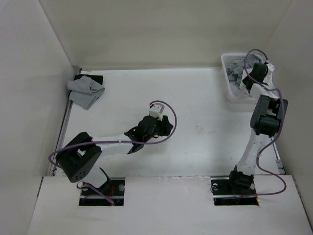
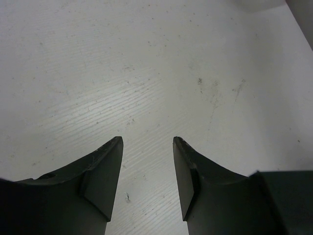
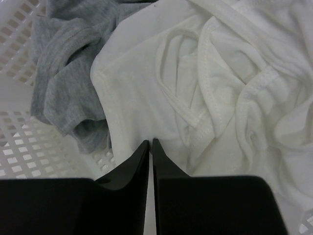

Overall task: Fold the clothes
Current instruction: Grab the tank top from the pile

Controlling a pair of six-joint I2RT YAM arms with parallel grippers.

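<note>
The big white surface (image 1: 195, 122) is flat with tiny specks on it. At its far right corner sits a white basket (image 1: 226, 61) with holes in its sides. Inside the basket lies the white garment (image 3: 137, 88), all crumpled, with its stitched edges showing. A grey cloth (image 3: 58, 63) is bunched up beside it and touches it. A folded grey cloth (image 1: 85, 90) lies at the far left corner. The right claw (image 3: 150, 143) is down in the basket, squeezed nearly together. It seems to pinch the white garment's edge, though that is hard to see. The left claw (image 2: 146, 142) hangs over bare surface, partly open, holding nothing.
</note>
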